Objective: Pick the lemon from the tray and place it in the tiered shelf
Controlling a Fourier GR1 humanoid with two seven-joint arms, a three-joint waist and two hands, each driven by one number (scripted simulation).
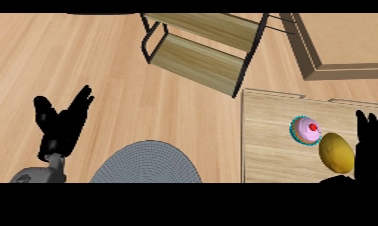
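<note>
A yellow lemon (336, 152) lies on the wooden tray (273, 135) at the lower right, beside a pink-and-teal cupcake (305, 130). My right hand (365, 145) shows at the right edge, right next to the lemon on its right side; most of the hand is cut off by the view's edge. The tiered shelf (203, 45), with wooden boards in a black frame, stands at the top centre. My left hand (63, 122) rests open at the lower left, fingers up, far from the tray.
A grey round woven mat (146, 165) lies at the bottom centre between the hands. A raised wooden frame (325, 50) runs along the upper right, behind the tray.
</note>
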